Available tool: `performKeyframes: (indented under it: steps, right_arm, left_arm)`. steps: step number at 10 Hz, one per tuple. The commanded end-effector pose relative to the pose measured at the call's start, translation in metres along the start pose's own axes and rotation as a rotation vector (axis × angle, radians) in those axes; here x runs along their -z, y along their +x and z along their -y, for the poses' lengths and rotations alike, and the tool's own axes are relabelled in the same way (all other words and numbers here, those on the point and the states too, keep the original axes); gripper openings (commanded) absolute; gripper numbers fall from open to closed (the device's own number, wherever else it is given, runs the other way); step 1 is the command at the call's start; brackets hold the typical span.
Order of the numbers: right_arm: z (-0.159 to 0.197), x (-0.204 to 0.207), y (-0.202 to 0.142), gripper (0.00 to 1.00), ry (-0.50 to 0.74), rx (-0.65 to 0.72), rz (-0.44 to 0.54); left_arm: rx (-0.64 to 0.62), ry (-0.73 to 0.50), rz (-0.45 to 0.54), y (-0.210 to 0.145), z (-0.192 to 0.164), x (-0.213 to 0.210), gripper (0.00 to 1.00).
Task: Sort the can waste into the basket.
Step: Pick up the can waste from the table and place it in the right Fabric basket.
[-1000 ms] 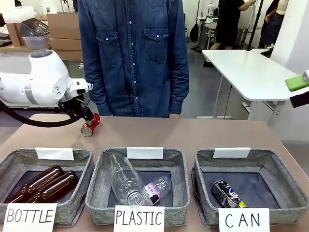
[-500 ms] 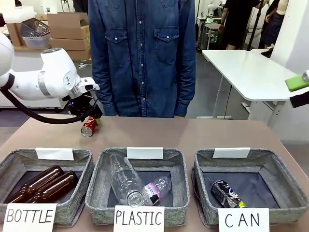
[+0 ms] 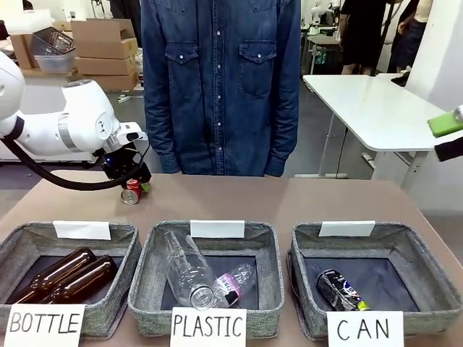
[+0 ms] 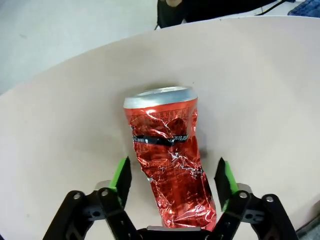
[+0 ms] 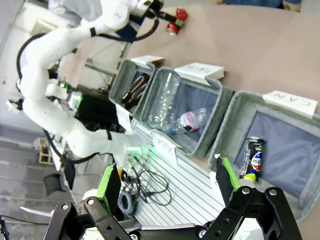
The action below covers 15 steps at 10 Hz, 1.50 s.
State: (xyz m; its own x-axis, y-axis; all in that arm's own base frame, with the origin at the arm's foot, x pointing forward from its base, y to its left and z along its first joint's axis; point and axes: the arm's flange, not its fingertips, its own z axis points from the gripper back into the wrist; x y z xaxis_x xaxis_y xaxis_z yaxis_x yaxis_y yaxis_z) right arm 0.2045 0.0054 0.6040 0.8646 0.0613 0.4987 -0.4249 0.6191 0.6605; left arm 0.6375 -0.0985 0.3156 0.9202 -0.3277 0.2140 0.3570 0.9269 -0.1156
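- Crumpled shiny red drink can with silver ends lies on its side on the brown tabletop, between the left gripper's jaws; the green pads stand a little off each flank, so the jaws are fairly wide and not gripping.
- From the front, that red can sits near the tabletop's far left, right in front of a person in a denim shirt.
- Right gripper hangs high, jaws wide and empty.
- Black drink can with white and yellow-green markings lies in the grey woven-fabric basket carded "CAN".
- Left of that basket stand the "PLASTIC" basket with clear plastic bottles and the "BOTTLE" basket with brown glass bottles.
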Motion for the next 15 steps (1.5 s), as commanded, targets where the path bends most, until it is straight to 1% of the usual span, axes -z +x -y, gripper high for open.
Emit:
performKeyframes:
  steps: [1,2,3,4,6,8,9,10,11,12,13,14,15]
  right_arm:
    - [0.002,-0.004,0.0,1.0,0.005,-0.025,-0.003]
    - [0.002,-0.004,0.0,1.0,0.005,-0.025,-0.003]
    - [0.002,-0.004,0.0,1.0,0.005,-0.025,-0.003]
    - [0.002,-0.004,0.0,1.0,0.005,-0.025,-0.003]
    - [0.002,-0.004,0.0,1.0,0.005,-0.025,-0.003]
    - [0.002,-0.004,0.0,1.0,0.005,-0.025,-0.003]
    - [0.002,-0.004,0.0,1.0,0.005,-0.025,-0.003]
    - [0.002,-0.004,0.0,1.0,0.005,-0.025,-0.003]
    - [0.002,-0.004,0.0,1.0,0.005,-0.025,-0.003]
    - [0.002,-0.004,0.0,1.0,0.005,-0.025,-0.003]
    - [0.002,-0.004,0.0,1.0,0.005,-0.025,-0.003]
    - [0.002,-0.004,0.0,1.0,0.005,-0.025,-0.003]
    - [0.002,-0.004,0.0,1.0,0.005,-0.025,-0.003]
  left_arm:
    - [0.015,-0.002,0.028,0.001,-0.003,-0.004,0.27]
    - [0.019,-0.004,0.02,0.001,-0.003,-0.004,0.0]
    - [0.02,0.001,0.018,0.0,-0.002,-0.004,0.24]
    - [0.023,0.002,0.017,-0.001,-0.002,-0.003,0.0]
    - [0.02,0.002,0.025,-0.001,-0.002,-0.005,0.0]
    - [-0.009,-0.014,0.039,-0.003,-0.004,-0.012,0.0]
    - [-0.015,-0.01,0.048,-0.01,-0.005,-0.025,0.0]
    - [-0.019,-0.027,0.06,-0.027,-0.005,-0.056,0.0]
    - [-0.013,-0.059,0.03,-0.065,0.004,-0.106,0.0]
    - [0.062,-0.121,0.08,-0.12,0.021,-0.164,0.0]
    - [0.147,-0.103,0.164,-0.19,0.04,-0.219,0.0]
    - [0.237,-0.146,0.231,-0.248,0.058,-0.251,0.0]
    - [0.337,-0.181,0.259,-0.3,0.076,-0.271,0.0]
